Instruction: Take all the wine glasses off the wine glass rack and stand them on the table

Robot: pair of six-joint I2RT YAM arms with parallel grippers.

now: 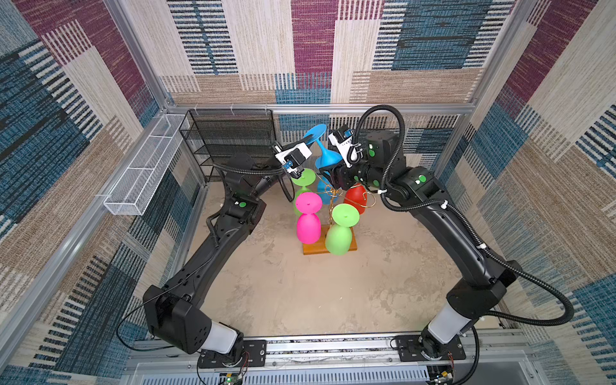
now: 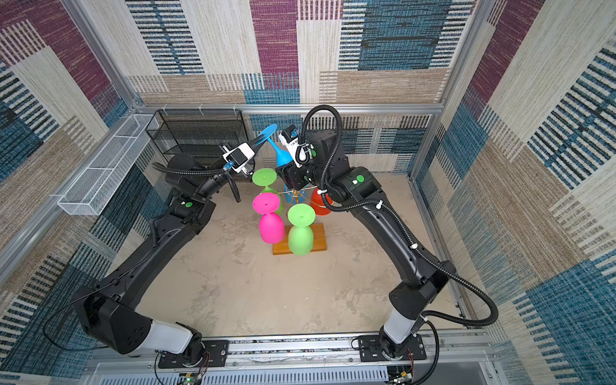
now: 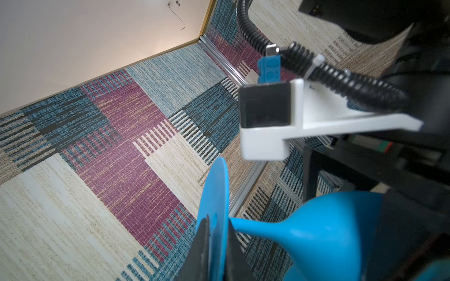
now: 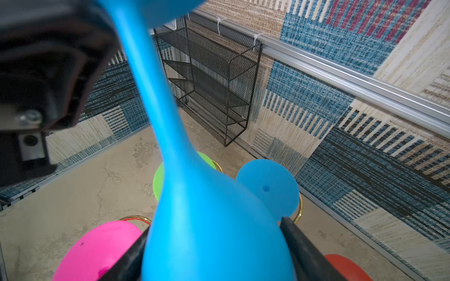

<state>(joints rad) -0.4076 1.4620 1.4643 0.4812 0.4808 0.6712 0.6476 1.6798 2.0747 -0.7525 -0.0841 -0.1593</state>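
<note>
Blue wine glass (image 1: 322, 151) hangs tilted above the wine glass rack (image 1: 311, 249), foot high, bowl low. My right fingers (image 4: 299, 243) are spread wide, gripping the bowl. My left fingers (image 3: 202, 248) are pinched tight on the foot's rim. The long axis runs straight between both grips, so I'd carry it sideways, away from the wires.
</note>
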